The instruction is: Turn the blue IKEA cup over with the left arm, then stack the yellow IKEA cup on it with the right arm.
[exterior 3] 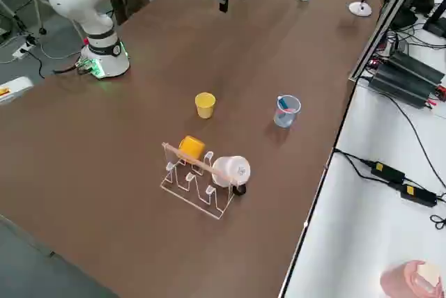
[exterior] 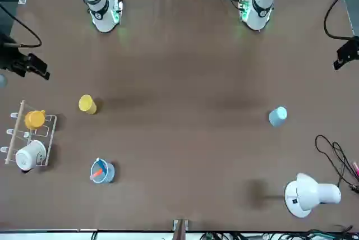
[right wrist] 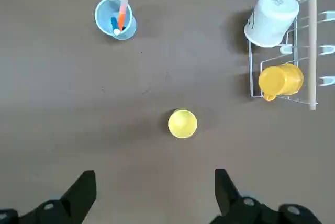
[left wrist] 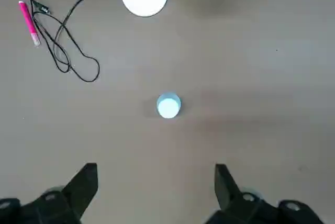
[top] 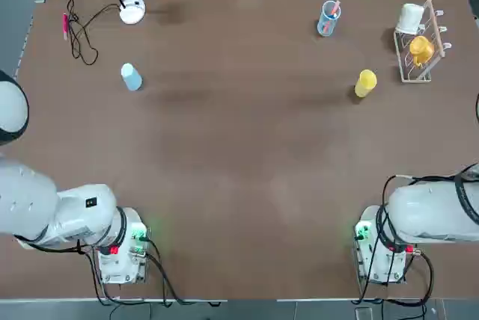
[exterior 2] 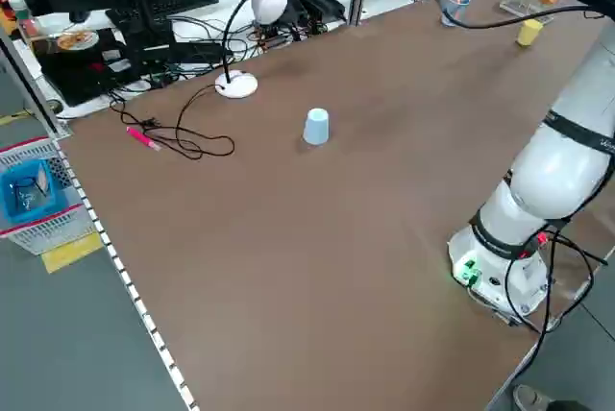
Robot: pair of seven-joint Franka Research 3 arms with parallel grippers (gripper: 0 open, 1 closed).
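The blue IKEA cup (top: pixel 131 77) (exterior 2: pixel 316 127) stands alone on the brown table, at the far left; it looks wider at its foot. Across the table at the far right stands the yellow IKEA cup (top: pixel 365 83) (exterior 3: pixel 205 105). My left gripper (left wrist: pixel 156 172) hangs open high above the table, and the blue cup (left wrist: pixel 168 105) lies well beyond its fingertips. My right gripper (right wrist: pixel 155 178) is open too, equally high, with the yellow cup (right wrist: pixel 182 123) ahead of it. Neither gripper touches anything. Both arm bases sit at the near edge.
A white desk lamp (top: pixel 132 10) with a black cable and a pink pen (top: pixel 65 25) lie at the far left. A clear blue glass with sticks (top: pixel 328 18) and a wire rack (top: pixel 428 15) holding a white mug and an orange mug stand at the far right.
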